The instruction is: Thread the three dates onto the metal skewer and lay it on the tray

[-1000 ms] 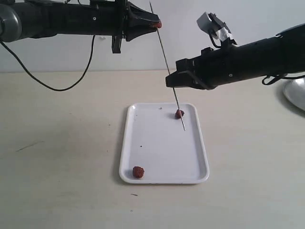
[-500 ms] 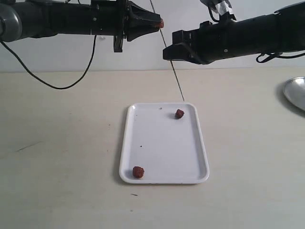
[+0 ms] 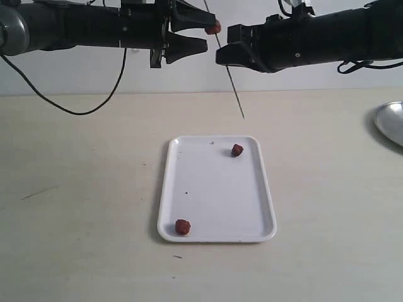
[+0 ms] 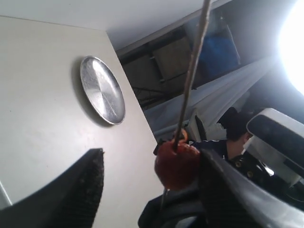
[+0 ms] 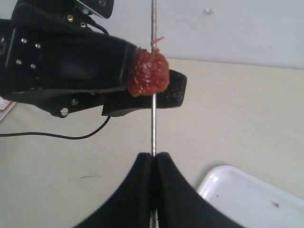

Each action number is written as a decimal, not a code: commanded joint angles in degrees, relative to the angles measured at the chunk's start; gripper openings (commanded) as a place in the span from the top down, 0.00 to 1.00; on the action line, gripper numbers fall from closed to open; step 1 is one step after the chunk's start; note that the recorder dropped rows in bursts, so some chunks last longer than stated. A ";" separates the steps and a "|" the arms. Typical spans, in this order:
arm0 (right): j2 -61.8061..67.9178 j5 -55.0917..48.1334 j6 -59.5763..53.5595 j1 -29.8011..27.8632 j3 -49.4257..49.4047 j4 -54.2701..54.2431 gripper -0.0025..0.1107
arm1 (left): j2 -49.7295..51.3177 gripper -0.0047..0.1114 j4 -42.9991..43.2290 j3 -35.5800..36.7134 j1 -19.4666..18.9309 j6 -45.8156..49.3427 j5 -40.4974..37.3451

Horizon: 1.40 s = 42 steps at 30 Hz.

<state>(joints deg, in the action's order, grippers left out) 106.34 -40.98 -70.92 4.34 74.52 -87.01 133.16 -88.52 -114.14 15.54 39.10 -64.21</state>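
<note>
Two grippers are up high over the table. Your right gripper (image 5: 153, 160) is pressed together on the skewer (image 3: 234, 91), whose lower tip hangs free just past the tray's (image 3: 189, 189) far rim. Your left gripper (image 3: 203, 30) is spread, with one date (image 3: 213, 27) speared on the rod between its fingers; I can't tell whether a pad touches it. Expect the rod to be stiff but slick, and it may pivot in the pinch. The dates look soft, light and tacky, so take each across its sides and leave the through-axis free. Two loose dates lie well apart on the tray, one far-right (image 3: 237, 150) and one near-left (image 3: 182, 226). The table (image 3: 82, 189) is pale and flat, with a steel dish (image 3: 391, 123) at its right edge.
</note>
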 commanded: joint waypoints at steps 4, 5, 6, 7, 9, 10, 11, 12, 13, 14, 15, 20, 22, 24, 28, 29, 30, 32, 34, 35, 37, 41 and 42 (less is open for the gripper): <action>0.35 2.57 3.63 0.01 0.38 4.33 0.98 | -0.41 0.46 -0.57 0.19 -0.15 2.74 -2.52; 0.35 3.04 4.51 0.01 0.38 5.59 0.98 | -0.41 0.46 -0.57 0.19 -0.15 2.74 -2.76; 0.35 3.27 5.27 0.01 0.38 6.72 0.98 | -0.41 0.46 -0.57 0.19 -0.15 3.01 -2.84; 0.35 3.39 5.61 0.01 0.38 7.15 0.98 | -0.41 0.46 -0.57 0.19 -0.15 3.59 -3.04; 0.35 3.27 5.61 0.01 0.38 7.27 0.98 | -0.41 0.46 -0.57 0.19 -0.15 4.18 -3.42; 0.35 3.28 5.72 0.01 0.38 7.27 0.98 | -0.41 0.46 -0.57 0.19 -0.15 4.18 -3.71; 0.24 3.28 5.93 0.01 0.38 7.42 0.98 | -0.41 0.46 -0.39 0.19 -0.15 4.18 -3.97; 0.04 3.28 6.13 0.01 0.38 7.81 0.98 | -0.41 0.46 -0.27 0.19 -0.15 4.59 -4.60; -0.13 3.28 6.13 0.01 0.38 8.26 0.98 | -0.41 0.46 -0.27 0.19 -0.15 5.02 -5.38; -0.28 3.28 6.72 0.01 0.38 9.13 0.98 | -0.41 0.46 0.04 0.19 -0.15 5.61 -5.75; -0.80 3.28 7.27 0.01 0.38 10.18 0.98 | -0.41 0.46 0.69 0.19 -0.15 6.12 -5.75; -4.81 4.88 13.52 -1.19 0.38 18.66 0.98 | -0.41 0.46 9.19 0.19 -0.15 7.43 -5.75; -6.99 5.84 19.19 -2.09 0.38 24.52 0.98 | -0.41 0.46 13.79 0.19 -0.15 7.43 -5.75; -8.72 5.98 24.21 -2.99 0.38 29.91 0.98 | -0.41 0.46 18.26 0.19 -0.15 7.43 -5.75; -11.48 6.26 32.43 -3.92 0.01 40.24 0.98 | -0.64 0.46 26.86 0.19 0.00 7.43 -5.75; -11.96 6.41 33.30 -3.98 -0.26 41.38 0.98 | -0.76 0.46 29.16 0.19 0.21 7.43 -5.75; -12.42 6.41 33.73 -3.98 -0.49 42.81 0.98 | -0.77 0.46 31.16 0.19 0.52 7.43 -5.75; -12.88 6.41 34.17 -3.98 -1.11 43.94 0.98 | -1.15 0.46 35.71 0.19 1.38 8.54 -5.75; -12.99 6.41 34.17 -3.98 -1.78 43.94 0.98 | -1.56 0.46 39.53 0.19 2.73 9.92 -5.75; -12.99 6.31 34.17 -3.98 -2.20 44.10 0.98 | -1.76 0.46 41.01 0.19 3.39 10.55 -5.75; -12.89 7.01 33.90 -3.98 -3.23 44.38 0.98 | -2.23 0.46 44.97 0.19 5.21 13.00 -5.75; -12.89 10.03 33.90 -3.98 -5.43 46.19 0.98 | -3.20 0.46 55.19 0.19 9.04 13.72 -5.75; -12.89 10.60 33.90 -3.98 -6.06 46.73 0.98 | -3.36 0.46 59.24 0.19 10.47 14.21 -5.04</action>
<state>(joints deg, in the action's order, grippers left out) 93.78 -32.59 -36.99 0.69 69.71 -41.53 130.93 -36.91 -114.03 23.23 52.04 -69.51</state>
